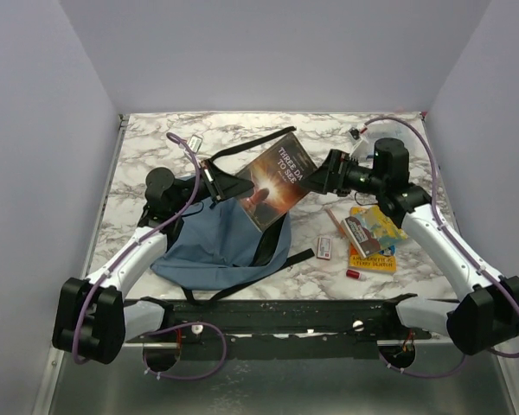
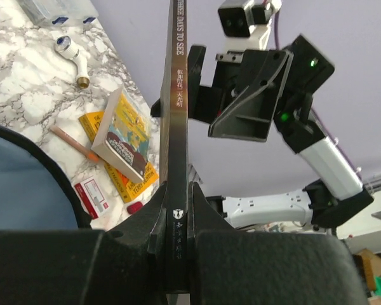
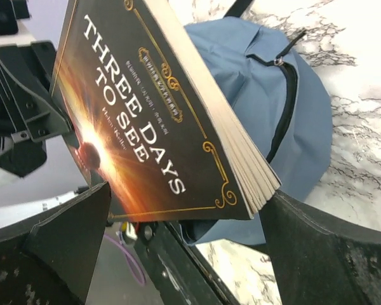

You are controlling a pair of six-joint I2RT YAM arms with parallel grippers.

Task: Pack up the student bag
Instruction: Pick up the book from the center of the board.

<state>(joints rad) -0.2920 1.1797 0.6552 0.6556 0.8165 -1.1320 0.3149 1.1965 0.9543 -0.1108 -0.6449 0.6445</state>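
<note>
The white marble table (image 1: 156,138) carries the student bag (image 1: 212,246), which lies flat in the lower middle-left of the top view, with its dark opening on its right side. Just above the bag, the left gripper (image 1: 212,183) is clamped tight on the spine of a dark book (image 1: 272,181). The right gripper (image 1: 322,175) has its fingers spread wide around the book's opposite edge.

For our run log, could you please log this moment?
left gripper: shut on book | right gripper: open near book | book above student bag
</note>
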